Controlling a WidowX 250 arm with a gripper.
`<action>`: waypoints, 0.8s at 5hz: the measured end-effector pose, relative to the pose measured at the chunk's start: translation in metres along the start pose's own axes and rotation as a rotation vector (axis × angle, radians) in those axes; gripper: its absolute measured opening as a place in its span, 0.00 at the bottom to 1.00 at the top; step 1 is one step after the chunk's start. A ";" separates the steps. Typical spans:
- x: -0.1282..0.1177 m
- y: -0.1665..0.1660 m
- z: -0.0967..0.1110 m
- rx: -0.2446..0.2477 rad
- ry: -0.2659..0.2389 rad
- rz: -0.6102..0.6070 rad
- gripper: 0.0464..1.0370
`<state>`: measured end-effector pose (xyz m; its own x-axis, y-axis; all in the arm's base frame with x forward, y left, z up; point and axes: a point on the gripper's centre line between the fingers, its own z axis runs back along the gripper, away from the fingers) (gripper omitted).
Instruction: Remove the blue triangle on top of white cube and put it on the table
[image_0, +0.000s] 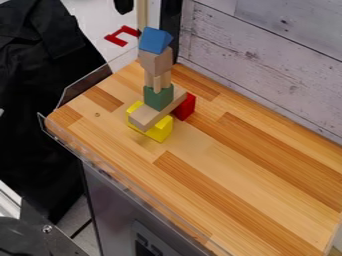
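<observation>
And there's the blue triangular block (155, 40), right at the top of the tower, sitting on a pale wooden block (156, 62)! Below that come slim wooden posts (157, 81), then a green block (159, 97) on a slanting wooden plank (148, 117). Yellow shows on both sides of the plank's near end, a yellow block (160, 131) on the table (227, 185), with a red block (185, 107) by the far end. The hand, clenched or released? I can't tell. Down front, dark marks on a panel (139, 232), too small to read!
</observation>
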<state>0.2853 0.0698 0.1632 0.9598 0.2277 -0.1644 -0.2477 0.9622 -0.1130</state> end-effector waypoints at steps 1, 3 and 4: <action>0.006 -0.001 -0.005 -0.013 0.016 -0.017 0.96; 0.011 0.005 -0.017 -0.025 0.062 -0.014 0.96; 0.012 0.005 -0.023 -0.029 0.088 -0.015 0.96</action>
<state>0.2922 0.0742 0.1380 0.9485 0.1981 -0.2473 -0.2383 0.9603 -0.1447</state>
